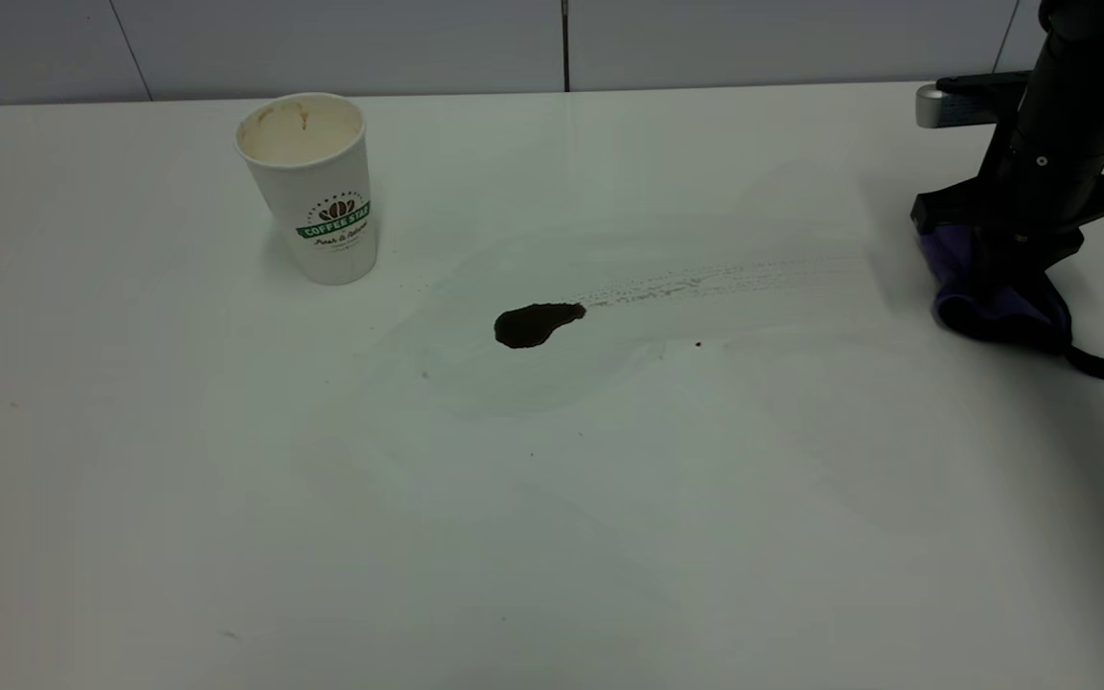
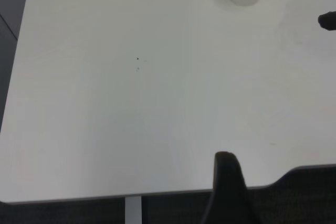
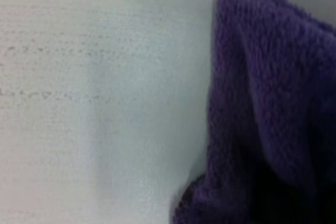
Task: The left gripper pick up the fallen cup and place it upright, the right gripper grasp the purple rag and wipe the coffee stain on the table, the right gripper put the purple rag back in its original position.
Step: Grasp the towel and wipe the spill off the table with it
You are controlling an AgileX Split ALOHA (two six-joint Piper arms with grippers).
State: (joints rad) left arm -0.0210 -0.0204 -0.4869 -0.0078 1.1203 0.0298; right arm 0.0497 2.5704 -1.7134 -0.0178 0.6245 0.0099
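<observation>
Right gripper (image 1: 1012, 278) clamped on purple rag (image 1: 998, 302) | one cup (image 1: 312, 187) upright | one coffee stain (image 1: 535, 324)

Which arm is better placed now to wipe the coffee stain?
The right. The right gripper is down on the purple rag, well to the right of the coffee stain; the left gripper sits back at the table edge.

Cup (image 1: 310, 187) stood upright, far left, inside coffee-stained. Dark teardrop stain (image 1: 535, 324) sat mid-table, unwiped, right of cup. Purple rag (image 1: 998, 297) lay bunched far right, strap trailing.
</observation>
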